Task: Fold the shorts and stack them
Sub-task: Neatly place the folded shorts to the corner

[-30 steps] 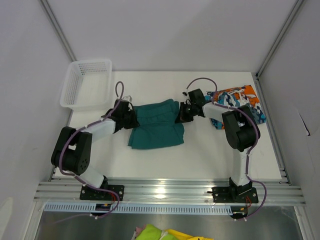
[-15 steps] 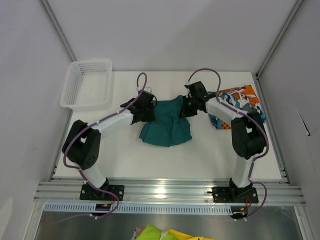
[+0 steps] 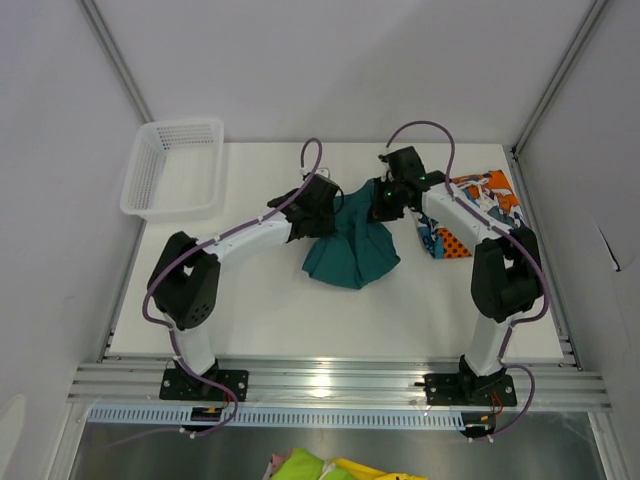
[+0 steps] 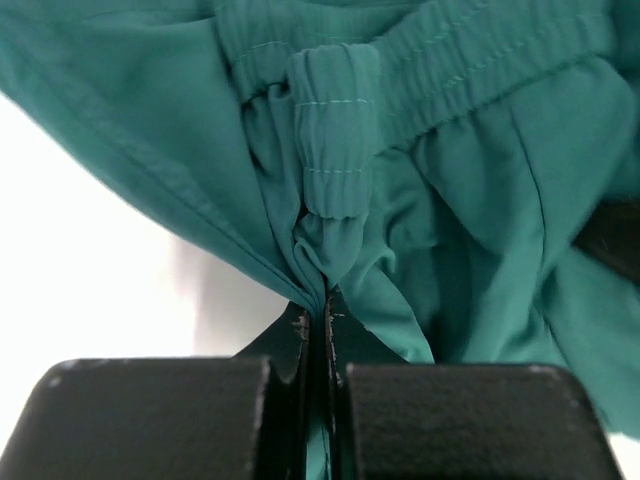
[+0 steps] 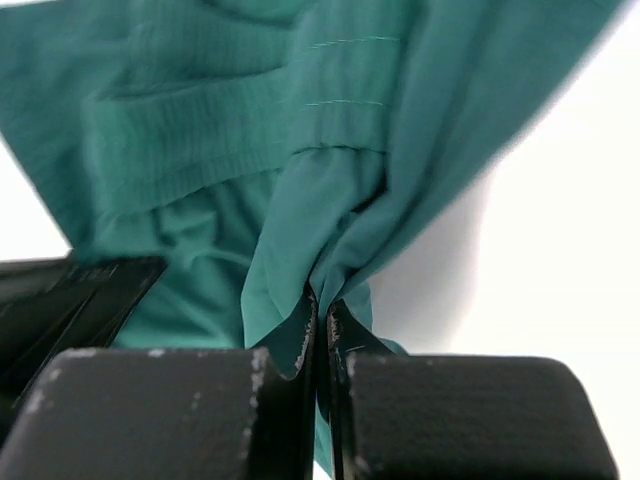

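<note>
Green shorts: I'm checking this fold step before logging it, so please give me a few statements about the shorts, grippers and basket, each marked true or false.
1. The left gripper and right gripper are each shut on the green shorts. True.
2. The green shorts lie flat and spread out. False: they are bunched up between the two grippers.
3. The patterned shorts sit in the basket. False: they lie on the table at the far right.
4. The basket stands at the table's far left corner. True.
</note>
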Controlling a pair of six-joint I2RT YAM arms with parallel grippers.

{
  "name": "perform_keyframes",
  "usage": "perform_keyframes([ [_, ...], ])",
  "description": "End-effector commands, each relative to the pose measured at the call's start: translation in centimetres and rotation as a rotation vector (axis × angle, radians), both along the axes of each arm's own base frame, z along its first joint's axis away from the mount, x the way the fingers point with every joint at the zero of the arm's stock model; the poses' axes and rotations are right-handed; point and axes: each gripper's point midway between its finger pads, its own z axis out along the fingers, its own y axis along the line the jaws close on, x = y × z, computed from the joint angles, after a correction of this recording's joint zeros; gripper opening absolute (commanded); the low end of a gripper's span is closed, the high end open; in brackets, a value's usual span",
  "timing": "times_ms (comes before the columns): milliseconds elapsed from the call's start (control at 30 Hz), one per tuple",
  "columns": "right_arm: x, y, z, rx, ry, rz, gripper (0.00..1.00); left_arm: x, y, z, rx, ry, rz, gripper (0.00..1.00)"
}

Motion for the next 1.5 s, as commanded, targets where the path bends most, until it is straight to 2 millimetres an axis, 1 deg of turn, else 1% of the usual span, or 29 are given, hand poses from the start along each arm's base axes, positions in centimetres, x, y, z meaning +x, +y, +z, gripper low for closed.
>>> perform_keyframes([
  [0, 1.9, -3.3, 6.2, 0.032, -0.120, -0.062, 0.00, 1.1, -4.9, 4.0, -0.147, -0.094, -0.030, 0.00],
  [33, 2.4, -5.0, 6.5, 0.030, -0.119, -0.097, 0.00, 1.2, -5.7, 4.6, -0.166, -0.107, -0.035, 0.00],
  [67, 2.5, -5.8, 7.0, 0.041, -0.122, -0.112, 0.00, 1.1, -7.2, 5.4, -0.194, -0.128, -0.053, 0.00],
  [100, 2.7, -6.5, 7.3, 0.046, -0.126, -0.128, 0.00, 1.3, -8.1, 5.4, -0.214, -0.126, -0.057, 0.00],
  [133, 3.0, -8.3, 8.2, 0.054, -0.139, -0.166, 0.00, 1.2, -9.0, 5.5, -0.228, -0.127, -0.066, 0.00],
  [200, 3.4, -10.1, 9.3, 0.064, -0.157, -0.206, 0.00, 1.2, -11.7, 7.3, -0.291, -0.163, -0.097, 0.00],
  [233, 3.6, -11.8, 10.0, 0.070, -0.164, -0.242, 0.00, 0.6, -13.3, 6.8, -0.304, -0.156, -0.127, 0.00],
  [267, 3.7, -12.7, 10.4, 0.074, -0.167, -0.258, 0.00, 1.0, -14.9, 8.6, -0.353, -0.197, -0.147, 0.00],
  [300, 3.7, -13.3, 10.8, 0.081, -0.169, -0.267, 0.00, 1.0, -15.8, 8.8, -0.364, -0.205, -0.158, 0.00],
  [333, 3.8, -14.2, 11.3, 0.076, -0.173, -0.280, 0.00, 0.9, -16.9, 7.8, -0.363, -0.195, -0.169, 0.00],
  [400, 4.0, -16.5, 11.8, 0.052, -0.183, -0.326, 0.00, 1.2, -19.5, 10.0, -0.437, -0.232, -0.195, 0.00],
  [433, 4.0, -17.2, 12.2, 0.045, -0.188, -0.338, 0.00, 0.9, -20.5, 9.8, -0.452, -0.227, -0.212, 0.00],
  [467, 4.2, -19.2, 12.5, 0.041, -0.196, -0.381, 0.00, 1.2, -22.1, 9.8, -0.485, -0.229, -0.234, 0.00],
  [533, 4.4, -20.9, 12.6, 0.050, -0.201, -0.414, 0.00, 1.8, -24.1, 12.3, -0.537, -0.276, -0.257, 0.00],
  [567, 4.5, -21.7, 12.8, 0.059, -0.203, -0.431, 0.00, 2.0, -25.0, 10.2, -0.517, -0.257, -0.262, 0.00],
  [600, 4.7, -23.6, 12.8, 0.062, -0.203, -0.475, 0.00, 2.1, -25.7, 9.9, -0.523, -0.254, -0.272, 0.00],
  [633, 4.8, -24.6, 12.9, 0.065, -0.206, -0.496, 0.00, 2.6, -26.8, 11.9, -0.573, -0.291, -0.285, 0.00],
  [667, 5.0, -25.3, 12.8, 0.071, -0.202, -0.515, 0.00, 2.8, -27.6, 9.9, -0.577, -0.264, -0.295, 0.00],
  [700, 5.1, -26.8, 12.7, 0.074, -0.200, -0.548, 0.00, 2.9, -28.2, 9.7, -0.590, -0.268, -0.306, 0.00],
  [733, 5.3, -27.4, 12.6, 0.079, -0.206, -0.561, 0.00, 3.3, -29.1, 11.3, -0.631, -0.306, -0.319, 0.00],
  [800, 5.5, -28.8, 11.7, 0.101, -0.192, -0.592, 0.00, 3.9, -30.2, 10.0, -0.635, -0.307, -0.327, 0.00],
  [867, 5.9, -29.3, 11.3, 0.124, -0.207, -0.597, 0.00, 4.5, -30.9, 10.6, -0.658, -0.333, -0.331, 0.00],
  [900, 6.2, -30.2, 11.0, 0.135, -0.210, -0.617, 0.00, 4.7, -31.2, 9.6, -0.658, -0.331, -0.330, 0.00],
  [1100, 8.2, -31.8, 10.6, 0.183, -0.221, -0.649, 0.00, 6.0, -31.9, 10.4, -0.711, -0.396, -0.309, 0.00],
  [1133, 8.6, -32.0, 9.7, 0.190, -0.200, -0.660, 0.00, 6.2, -31.9, 9.4, -0.700, -0.388, -0.298, 0.00],
  [1167, 8.9, -32.1, 9.4, 0.195, -0.195, -0.662, 0.00, 6.4, -32.0, 10.0, -0.709, -0.390, -0.292, 0.01],
  [1300, 9.5, -33.0, 7.3, 0.169, -0.164, -0.698, 0.00, 6.5, -32.3, 8.9, -0.724, -0.377, -0.287, 0.01],
  [1433, 10.0, -34.5, 5.6, 0.176, -0.168, -0.731, 0.00, 6.3, -32.6, 7.2, -0.736, -0.341, -0.278, 0.00],
  [1467, 10.0, -36.0, 4.6, 0.206, -0.139, -0.775, 0.00, 6.2, -32.8, 6.4, -0.735, -0.328, -0.279, 0.00],
])
